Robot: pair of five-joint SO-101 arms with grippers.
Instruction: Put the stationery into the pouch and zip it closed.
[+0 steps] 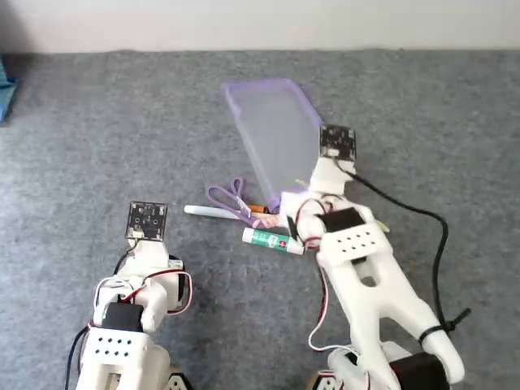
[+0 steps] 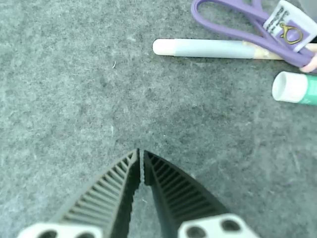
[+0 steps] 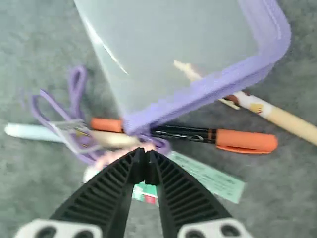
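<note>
Lying on grey mat (image 1: 97, 130), pouch (image 1: 276, 134), white pen (image 1: 213, 212) nearby

Grey felt table (image 1: 97, 122), translucent purple pouch (image 1: 276, 138), glue stick (image 1: 272, 238), pale pen (image 1: 207, 211), orange marker (image 3: 218, 136)

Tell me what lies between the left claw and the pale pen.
Only bare grey mat lies between the left claw and the pen, per the left wrist view.

A: Where's the left arm (image 1: 134, 305)?
B: Tucked back, left pincer (image 2: 140, 154) tips pressed together.
A: And the right arm (image 1: 370, 268)?
B: Stretched farther forward, wrist angled down, right pincer (image 3: 145, 157) closed too.
</note>
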